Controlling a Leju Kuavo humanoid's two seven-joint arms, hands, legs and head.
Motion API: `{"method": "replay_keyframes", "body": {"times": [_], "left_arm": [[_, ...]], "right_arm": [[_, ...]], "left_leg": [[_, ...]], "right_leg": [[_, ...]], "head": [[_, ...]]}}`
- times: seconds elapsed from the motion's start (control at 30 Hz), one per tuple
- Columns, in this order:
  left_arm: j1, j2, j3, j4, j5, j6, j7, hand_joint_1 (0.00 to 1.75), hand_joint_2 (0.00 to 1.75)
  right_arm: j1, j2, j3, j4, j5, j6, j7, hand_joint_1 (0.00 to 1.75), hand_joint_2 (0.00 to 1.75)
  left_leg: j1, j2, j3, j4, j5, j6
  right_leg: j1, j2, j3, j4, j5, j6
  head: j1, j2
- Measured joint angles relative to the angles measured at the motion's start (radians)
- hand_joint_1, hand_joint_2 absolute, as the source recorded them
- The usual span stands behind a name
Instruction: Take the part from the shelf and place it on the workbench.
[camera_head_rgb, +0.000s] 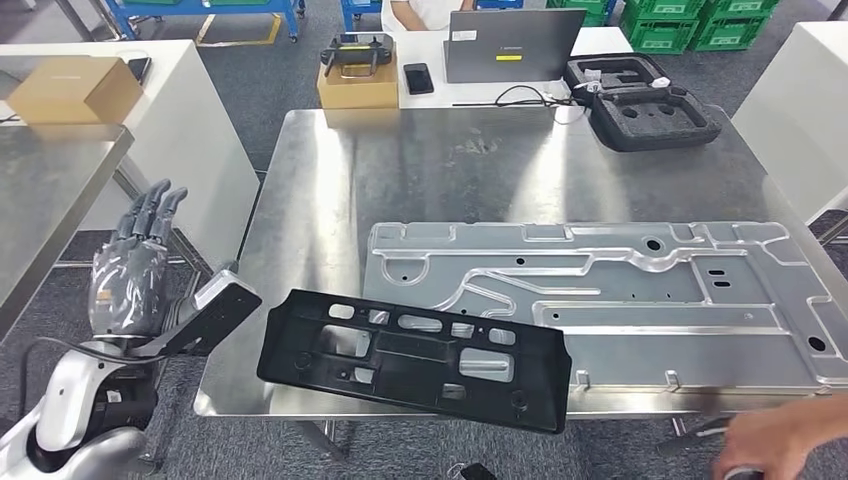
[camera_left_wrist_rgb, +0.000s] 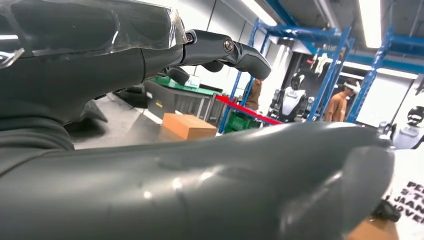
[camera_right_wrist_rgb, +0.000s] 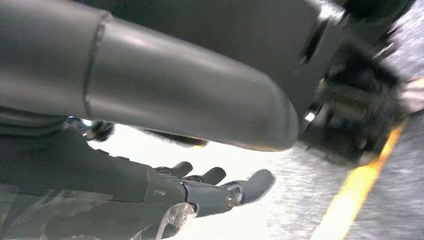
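The black plastic part (camera_head_rgb: 415, 358), a long frame with several cut-outs, lies flat at the front edge of the steel workbench (camera_head_rgb: 450, 170), its near corner hanging slightly over the edge. My left hand (camera_head_rgb: 130, 270) is raised off the bench's left side, fingers straight and pointing up, holding nothing and apart from the part's left end. In the left wrist view the left hand (camera_left_wrist_rgb: 200, 165) is empty, its dark fingers (camera_left_wrist_rgb: 225, 50) stretched out. My right hand (camera_right_wrist_rgb: 200, 192) hangs over the floor with fingers extended and nothing in it.
A large silver metal panel (camera_head_rgb: 620, 300) lies on the bench behind the part. A person's hand (camera_head_rgb: 775, 440) reaches in at the front right. Farther back are a laptop (camera_head_rgb: 512, 45), black foam tray (camera_head_rgb: 640, 100) and cardboard box (camera_head_rgb: 357, 85). Another steel table (camera_head_rgb: 50, 190) stands left.
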Motion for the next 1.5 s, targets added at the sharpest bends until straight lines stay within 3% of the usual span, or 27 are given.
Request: {"method": "replay_keyframes", "body": {"times": [0.07, 0.13, 0.27, 0.33, 0.4, 0.43, 0.47, 0.5, 0.53, 0.6, 0.67, 0.73, 0.8, 0.83, 0.9, 0.93, 0.97, 1.0, 1.03, 1.13, 1.17, 1.23, 1.3, 1.37, 1.43, 1.47, 1.5], "left_arm": [[0.006, 0.001, 0.008, 0.0, 0.009, 0.007, -0.004, 0.0, 0.0], [0.009, 0.002, 0.017, 0.0, 0.015, 0.015, -0.01, 0.0, 0.0], [0.01, 0.006, 0.026, 0.0, 0.02, 0.02, -0.019, 0.0, 0.0], [0.011, 0.008, 0.031, 0.0, 0.023, 0.022, -0.021, 0.0, 0.0], [0.012, 0.009, 0.035, 0.0, 0.027, 0.025, -0.021, 0.0, 0.0], [0.014, 0.009, 0.037, 0.0, 0.029, 0.029, -0.021, 0.0, 0.0], [0.015, 0.009, 0.039, 0.0, 0.031, 0.034, -0.021, 0.0, 0.0], [0.015, 0.009, 0.041, 0.0, 0.032, 0.039, -0.021, 0.0, 0.0], [0.014, 0.009, 0.044, -0.001, 0.033, 0.044, -0.021, 0.0, 0.0], [0.009, 0.011, 0.05, -0.004, 0.034, 0.053, -0.022, 0.0, 0.0], [0.004, 0.015, 0.055, -0.008, 0.034, 0.058, -0.022, 0.0, 0.0], [0.003, 0.018, 0.059, -0.011, 0.034, 0.06, -0.023, 0.0, 0.0], [0.001, 0.019, 0.062, -0.015, 0.034, 0.059, -0.024, 0.0, 0.0], [0.001, 0.019, 0.062, -0.017, 0.034, 0.058, -0.024, 0.0, 0.0], [0.002, 0.018, 0.06, -0.018, 0.034, 0.057, -0.024, 0.0, 0.0], [0.004, 0.018, 0.057, -0.019, 0.034, 0.055, -0.024, 0.0, 0.0], [0.005, 0.017, 0.054, -0.019, 0.034, 0.054, -0.024, 0.0, 0.0], [0.005, 0.017, 0.051, -0.019, 0.034, 0.054, -0.024, 0.0, 0.0], [0.005, 0.017, 0.049, -0.019, 0.034, 0.053, -0.024, 0.0, 0.0], [0.004, 0.016, 0.047, -0.019, 0.034, 0.054, -0.025, 0.0, 0.0], [0.004, 0.016, 0.047, -0.019, 0.035, 0.054, -0.026, 0.0, 0.0], [0.004, 0.016, 0.047, -0.019, 0.037, 0.054, -0.028, 0.0, 0.0], [0.004, 0.016, 0.046, -0.019, 0.04, 0.054, -0.03, 0.0, 0.0], [0.005, 0.016, 0.045, -0.019, 0.042, 0.054, -0.033, 0.0, 0.0], [0.007, 0.016, 0.043, -0.019, 0.043, 0.054, -0.033, 0.0, 0.0], [0.008, 0.016, 0.041, -0.019, 0.043, 0.054, -0.033, 0.0, 0.0], [0.009, 0.015, 0.04, -0.019, 0.043, 0.054, -0.033, 0.0, 0.0]], "right_arm": [[-0.001, -0.022, 0.0, -0.001, -0.001, -0.021, 0.012, 0.0, 0.0], [-0.004, -0.047, -0.001, -0.002, -0.002, -0.04, 0.017, 0.0, 0.0], [-0.013, -0.096, -0.003, -0.012, -0.002, -0.067, 0.018, 0.0, 0.0], [-0.017, -0.118, -0.007, -0.019, -0.001, -0.078, 0.018, 0.0, 0.0], [-0.017, -0.139, -0.012, -0.03, 0.002, -0.093, 0.018, 0.0, 0.0], [-0.015, -0.148, -0.014, -0.036, 0.005, -0.1, 0.018, 0.0, 0.0], [-0.014, -0.157, -0.015, -0.044, 0.007, -0.106, 0.018, 0.0, 0.0], [-0.011, -0.166, -0.017, -0.052, 0.01, -0.11, 0.018, 0.0, 0.0], [-0.01, -0.174, -0.018, -0.061, 0.012, -0.112, 0.018, 0.0, 0.0], [-0.007, -0.185, -0.022, -0.079, 0.014, -0.113, 0.018, 0.0, 0.0], [-0.002, -0.189, -0.025, -0.093, 0.016, -0.113, 0.018, 0.0, 0.0], [0.002, -0.193, -0.028, -0.102, 0.014, -0.113, 0.018, 0.0, 0.0], [0.006, -0.197, -0.03, -0.109, 0.01, -0.113, 0.018, 0.0, 0.0], [0.009, -0.198, -0.031, -0.112, 0.009, -0.113, 0.018, 0.0, 0.0], [0.014, -0.199, -0.032, -0.117, 0.006, -0.113, 0.018, 0.0, 0.0], [0.017, -0.199, -0.032, -0.118, 0.004, -0.113, 0.018, 0.0, 0.0], [0.018, -0.2, -0.033, -0.119, 0.003, -0.113, 0.018, 0.0, 0.0], [0.019, -0.201, -0.033, -0.119, 0.003, -0.113, 0.018, 0.0, 0.0], [0.019, -0.202, -0.035, -0.12, 0.003, -0.113, 0.018, 0.0, 0.0], [0.019, -0.206, -0.042, -0.122, 0.004, -0.113, 0.018, 0.0, 0.0], [0.018, -0.206, -0.044, -0.123, 0.004, -0.113, 0.018, 0.0, 0.0], [0.018, -0.206, -0.047, -0.125, 0.004, -0.113, 0.018, 0.0, 0.0], [0.018, -0.206, -0.05, -0.127, 0.005, -0.113, 0.018, 0.0, 0.0], [0.018, -0.206, -0.053, -0.129, 0.007, -0.113, 0.02, 0.0, 0.0], [0.019, -0.207, -0.055, -0.129, 0.009, -0.114, 0.022, 0.0, 0.0], [0.019, -0.207, -0.056, -0.129, 0.009, -0.114, 0.022, 0.0, 0.0], [0.019, -0.207, -0.056, -0.129, 0.009, -0.114, 0.022, 0.0, 0.0]], "left_leg": [[-0.002, 0.0, -0.009, 0.01, 0.001, -0.002], [-0.006, 0.0, -0.022, 0.025, 0.003, -0.006], [-0.009, 0.0, -0.043, 0.05, -0.003, -0.021], [0.001, -0.001, -0.078, 0.139, -0.071, -0.04], [0.016, 0.0, -0.13, 0.29, -0.159, -0.06], [0.023, 0.0, -0.145, 0.346, -0.183, -0.065], [0.027, 0.0, -0.142, 0.365, -0.184, -0.067], [0.028, 0.0, -0.117, 0.34, -0.166, -0.066], [0.028, -0.001, -0.072, 0.273, -0.136, -0.062], [0.02, -0.001, 0.034, 0.099, -0.09, -0.042], [0.009, -0.003, 0.085, 0.004, -0.079, -0.026], [0.003, -0.003, 0.087, -0.016, -0.064, -0.017], [0.006, 0.0, 0.087, -0.039, -0.038, -0.008], [0.01, 0.001, 0.085, -0.05, -0.026, -0.006], [0.009, 0.003, 0.069, -0.049, -0.015, -0.003], [0.008, 0.003, 0.059, -0.045, -0.011, -0.003], [0.008, 0.003, 0.049, -0.039, -0.008, -0.003], [0.008, 0.002, 0.039, -0.031, -0.006, -0.004], [0.01, 0.002, 0.029, -0.022, -0.004, -0.005], [0.008, 0.002, -0.001, 0.015, -0.006, -0.014], [0.006, 0.002, -0.011, 0.027, -0.006, -0.018], [0.004, 0.002, -0.025, 0.039, -0.002, -0.024], [0.008, 0.002, -0.045, 0.071, -0.027, -0.034], [0.015, 0.002, -0.086, 0.18, -0.108, -0.051], [0.021, 0.002, -0.13, 0.324, -0.187, -0.061], [0.023, 0.002, -0.136, 0.365, -0.2, -0.061], [0.022, 0.002, -0.123, 0.366, -0.19, -0.057]], "right_leg": [[0.001, -0.001, 0.095, -0.148, 0.057, -0.002], [0.002, 0.0, 0.156, -0.26, 0.088, -0.007], [-0.002, -0.003, 0.15, -0.283, 0.101, -0.028], [-0.008, -0.007, 0.137, -0.285, 0.112, -0.04], [-0.009, -0.009, 0.119, -0.284, 0.124, -0.043], [-0.009, -0.009, 0.11, -0.284, 0.13, -0.043], [-0.01, -0.009, 0.103, -0.284, 0.135, -0.042], [-0.01, -0.009, 0.097, -0.284, 0.141, -0.04], [-0.01, -0.008, 0.092, -0.284, 0.145, -0.038], [-0.012, -0.007, 0.087, -0.285, 0.154, -0.032], [-0.018, -0.007, 0.084, -0.29, 0.166, -0.019], [-0.023, -0.006, 0.083, -0.303, 0.179, -0.005], [-0.021, -0.005, 0.072, -0.286, 0.156, 0.001], [-0.018, -0.004, 0.055, -0.244, 0.12, 0.001], [-0.016, -0.004, 0.001, -0.096, 0.029, 0.001], [-0.014, -0.004, -0.021, -0.025, 0.001, 0.003], [-0.013, -0.004, -0.03, 0.015, -0.006, 0.005], [-0.013, -0.004, -0.018, 0.013, 0.009, 0.006], [-0.012, -0.004, 0.015, -0.032, 0.037, 0.008], [-0.013, -0.002, 0.139, -0.238, 0.097, 0.011], [-0.013, -0.001, 0.154, -0.27, 0.099, 0.009], [-0.013, 0.0, 0.143, -0.271, 0.099, -0.001], [-0.016, -0.002, 0.127, -0.267, 0.107, -0.018], [-0.017, -0.006, 0.109, -0.267, 0.12, -0.032], [-0.016, -0.007, 0.091, -0.267, 0.133, -0.037], [-0.014, -0.007, 0.082, -0.267, 0.14, -0.038], [-0.012, -0.007, 0.073, -0.267, 0.148, -0.039]], "head": [[0.0, 0.0], [0.001, 0.0], [0.0, 0.0], [-0.002, 0.0], [-0.003, 0.0], [-0.003, 0.0], [-0.003, 0.0], [-0.003, 0.0], [-0.003, 0.0], [-0.003, 0.0], [-0.003, 0.0], [-0.004, 0.0], [-0.003, 0.0], [-0.002, 0.0], [0.0, 0.0], [0.0, 0.0], [0.0, 0.0], [0.0, 0.0], [0.0, 0.0], [0.002, 0.0], [0.001, 0.0], [0.001, 0.0], [0.0, 0.0], [-0.002, 0.0], [-0.002, 0.0], [-0.002, 0.0], [-0.002, 0.0]]}}
